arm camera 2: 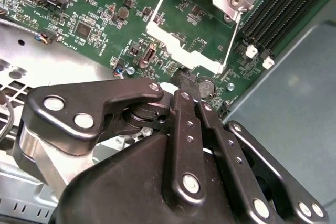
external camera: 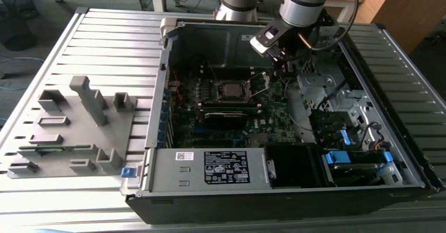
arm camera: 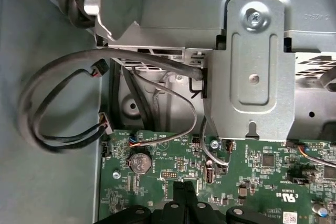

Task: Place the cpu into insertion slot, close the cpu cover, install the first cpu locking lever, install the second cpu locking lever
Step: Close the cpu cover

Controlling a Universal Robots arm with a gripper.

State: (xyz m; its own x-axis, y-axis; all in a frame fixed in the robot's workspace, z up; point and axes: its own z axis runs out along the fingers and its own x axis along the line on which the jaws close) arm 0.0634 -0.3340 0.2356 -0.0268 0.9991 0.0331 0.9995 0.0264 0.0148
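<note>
Hand (arm camera 2: 186,81) pressed together, 2 o'clock of slot (external camera: 232,90), beside lever (arm camera 2: 233,40); might have slipped off it, scraped board (arm camera 2: 205,24).

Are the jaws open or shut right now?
Shut. In both wrist views the gripper has its jaws pressed together at the tips, with no gap and nothing seen between them, over the green board.

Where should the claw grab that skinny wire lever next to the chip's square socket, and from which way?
Grab the wire lever at its free end, the end nearest the claw, not by its hinge. It is a long, skinny rod that looks lifted off the green board, so coming down from above and pinching across it, one finger each side, is probably best.
</note>
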